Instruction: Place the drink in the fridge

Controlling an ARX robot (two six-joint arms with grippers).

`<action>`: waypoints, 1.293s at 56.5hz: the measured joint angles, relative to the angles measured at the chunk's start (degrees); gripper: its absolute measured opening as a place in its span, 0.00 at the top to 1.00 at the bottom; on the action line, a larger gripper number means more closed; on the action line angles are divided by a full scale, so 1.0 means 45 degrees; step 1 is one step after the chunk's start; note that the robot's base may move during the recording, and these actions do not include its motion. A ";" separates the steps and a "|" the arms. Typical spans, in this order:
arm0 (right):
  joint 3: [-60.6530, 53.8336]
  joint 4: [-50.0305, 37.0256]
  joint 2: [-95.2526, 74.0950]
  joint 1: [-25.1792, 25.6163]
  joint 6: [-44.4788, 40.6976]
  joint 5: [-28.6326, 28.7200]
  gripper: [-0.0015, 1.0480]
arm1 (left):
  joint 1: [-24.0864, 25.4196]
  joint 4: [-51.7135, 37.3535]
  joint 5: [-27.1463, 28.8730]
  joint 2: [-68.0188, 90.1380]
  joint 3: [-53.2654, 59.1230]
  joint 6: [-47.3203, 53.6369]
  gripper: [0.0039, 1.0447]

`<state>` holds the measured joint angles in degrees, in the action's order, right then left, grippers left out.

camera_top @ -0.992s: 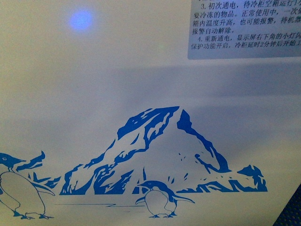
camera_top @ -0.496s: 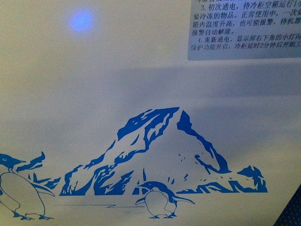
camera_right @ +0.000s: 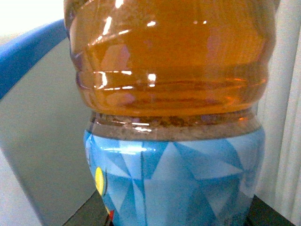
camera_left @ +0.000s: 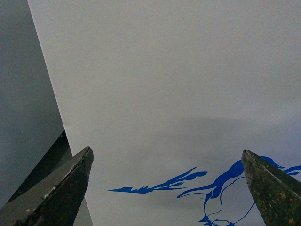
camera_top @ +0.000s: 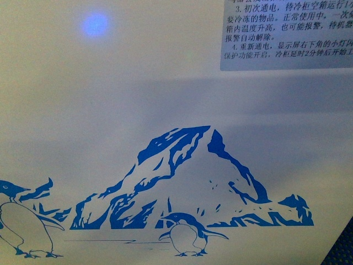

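Right now my left pincer (camera_left: 167, 151) stands spread wide, with nothing between its two dark, scuffed fingertips (camera_left: 61, 188). Past them lies the white wall of the fridge (camera_left: 164, 70). Part of its blue drawing (camera_left: 211, 186) shows near one fingertip. The wall's edge runs slantwise on the far side, with grey beyond it.

My right pincer (camera_right: 176, 209) is clamped on the drink bottle (camera_right: 169, 70), as far as I can judge. Only dark slivers of my fingers (camera_right: 87, 214) show, one at each side of the bottle's lower part, and the tips themselves are hidden. The bottle fills that wrist view. It holds clear amber liquid above, with a brownish line at its foot, and below that sits a blue label (camera_right: 188, 183) of pale triangles with a yellow spot at one edge. Behind the bottle runs the fridge's blue top rim (camera_right: 28, 52), with the white wall under it, so the drink is just beside the fridge and not inside it.

From my body camera the fridge front takes up the whole picture. I see a blue mountain (camera_top: 193, 176) in the middle, a small penguin (camera_top: 187, 234) at its foot and a larger penguin (camera_top: 25, 221) at the left edge. A grey sticker (camera_top: 287, 36) of printed Chinese text sits in the upper right corner, and a soft blue glow (camera_top: 95, 24) in the upper left. Neither arm shows in that view.
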<state>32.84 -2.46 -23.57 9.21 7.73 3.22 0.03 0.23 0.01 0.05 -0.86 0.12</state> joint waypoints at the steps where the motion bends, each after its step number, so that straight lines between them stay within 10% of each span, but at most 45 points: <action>1: 0.0000 0.0000 0.0000 0.0000 0.0000 0.0000 0.63 | 0.0000 0.0000 -0.0005 0.0000 0.0000 0.0000 0.08; 73: 0.0000 0.0058 0.0000 -0.0005 0.0000 -0.0005 0.64 | 0.0000 0.0000 0.0005 -0.0005 0.0000 0.0000 0.08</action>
<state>32.84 -2.20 -23.57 9.19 7.73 3.20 0.03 0.23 0.03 0.03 -0.86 0.12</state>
